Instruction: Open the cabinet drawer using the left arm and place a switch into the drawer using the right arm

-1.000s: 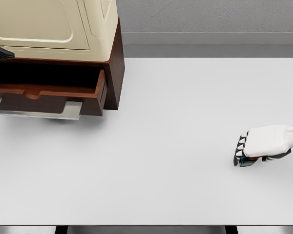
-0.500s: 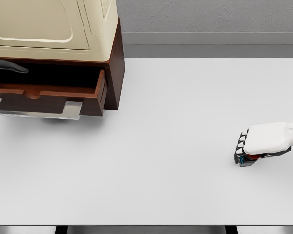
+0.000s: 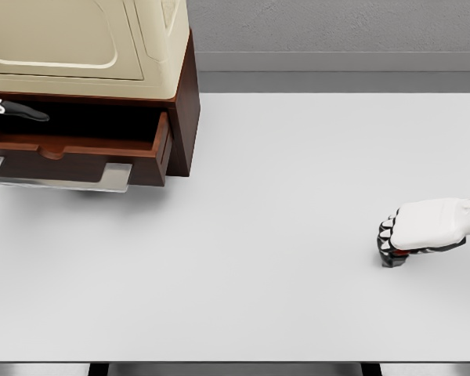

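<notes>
A: Looks small, rigid, probably light, this switch (image 3: 395, 255); best pinched across its short dark body, not by the red part.

B: Already wrapped by the right hand (image 3: 423, 231), fingers curled over it, low on the table (image 3: 282, 204); far right of the cabinet (image 3: 180, 110), well apart from the open drawer (image 3: 78, 153).

A: Left hand (image 3: 16, 112)?

B: Barely visible at the drawer's left; cannot tell its pose.
</notes>
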